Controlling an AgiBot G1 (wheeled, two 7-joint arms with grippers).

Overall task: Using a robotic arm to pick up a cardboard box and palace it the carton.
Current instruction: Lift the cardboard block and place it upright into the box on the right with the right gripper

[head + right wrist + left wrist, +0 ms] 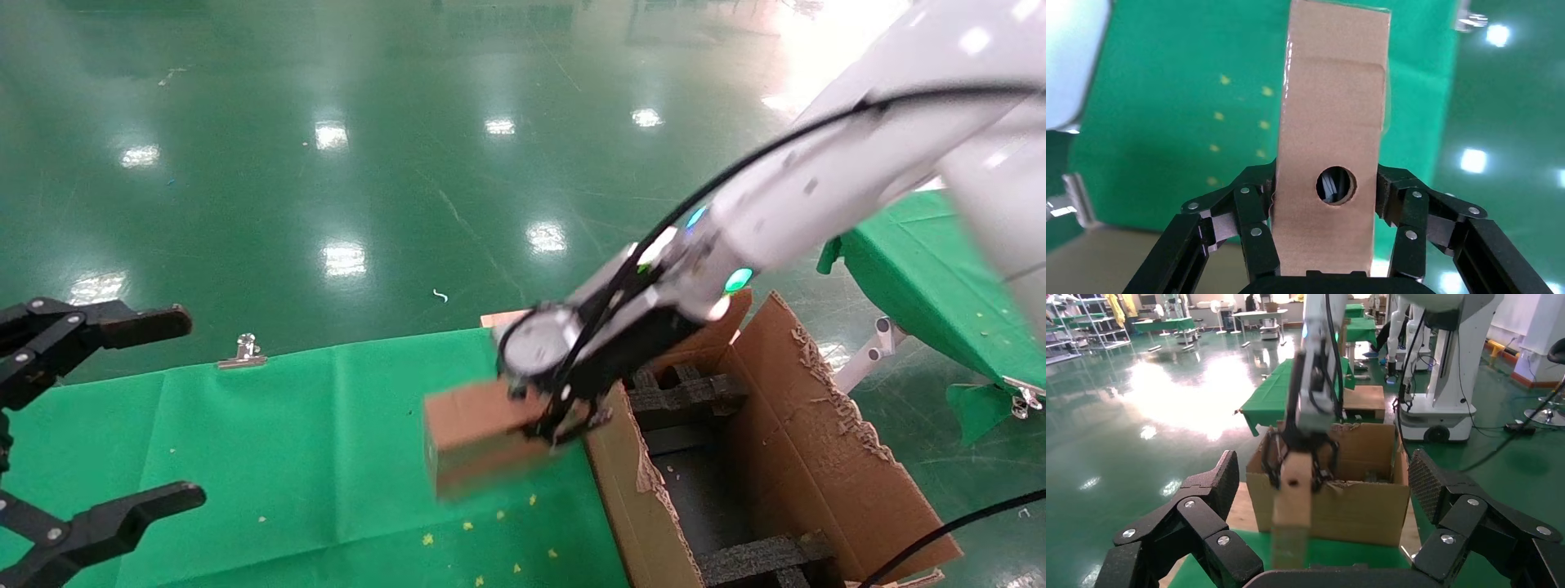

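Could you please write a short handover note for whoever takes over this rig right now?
Right gripper: shut on the cardboard box, fingers clamped on both of its sides, box lifted above the green table cover.
Left gripper: open, empty, parked at the table's left edge.
Carton: open on the end of the table, black foam inserts inside.
Done: box picked up.
Left: move it over the opening, lower it in, release.

Glossy white robotic arm (825,192), green ring light, black cable.
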